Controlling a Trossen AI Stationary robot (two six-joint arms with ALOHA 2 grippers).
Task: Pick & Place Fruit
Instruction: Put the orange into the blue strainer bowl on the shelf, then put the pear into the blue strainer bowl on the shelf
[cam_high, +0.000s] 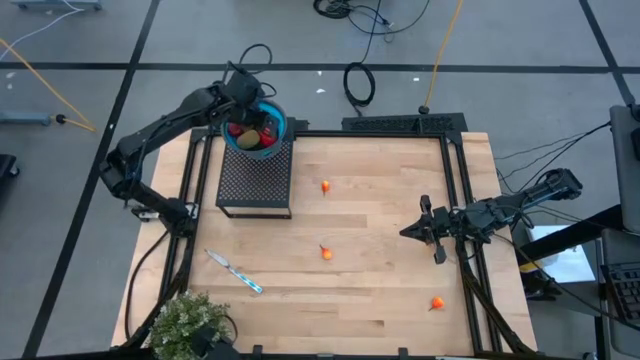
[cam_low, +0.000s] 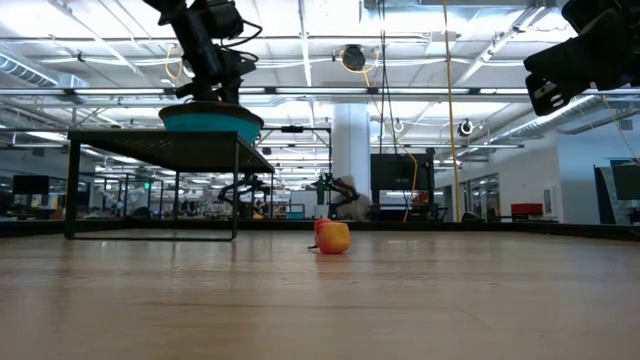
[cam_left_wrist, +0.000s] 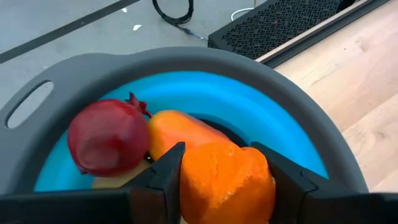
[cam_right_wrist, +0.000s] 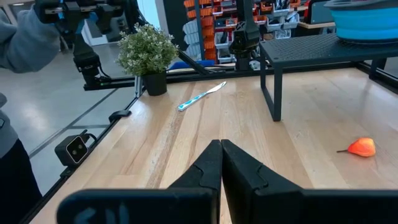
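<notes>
A blue bowl with a grey rim (cam_high: 256, 128) (cam_left_wrist: 205, 93) stands on a black mesh stand (cam_high: 255, 180) at the table's far left. In it lie a dark red round fruit (cam_left_wrist: 107, 137) and a longer orange piece (cam_left_wrist: 186, 127). My left gripper (cam_high: 250, 112) (cam_left_wrist: 227, 186) hangs over the bowl, opening around an orange fruit (cam_left_wrist: 227, 180). Three small orange fruits (cam_high: 326, 186) (cam_high: 326, 253) (cam_high: 437, 303) lie on the wooden table. My right gripper (cam_high: 408, 232) (cam_right_wrist: 221, 155) waits shut above the table's right side, holding nothing. My left gripper has the orange fruit loosely between its two fingers (cam_left_wrist: 166, 180). The fingers slant down into the bowl from the table's near left side. The fruit sits between them above the fruit in the bowl; whether it touches them is hidden.
A thin blue-and-white stick (cam_high: 234, 271) lies near the table's left front, and a bushy green plant (cam_high: 185, 322) stands in the near left corner. A black frame rail (cam_high: 452, 180) borders the table. A person's sleeve (cam_right_wrist: 18, 37) shows beyond the table.
</notes>
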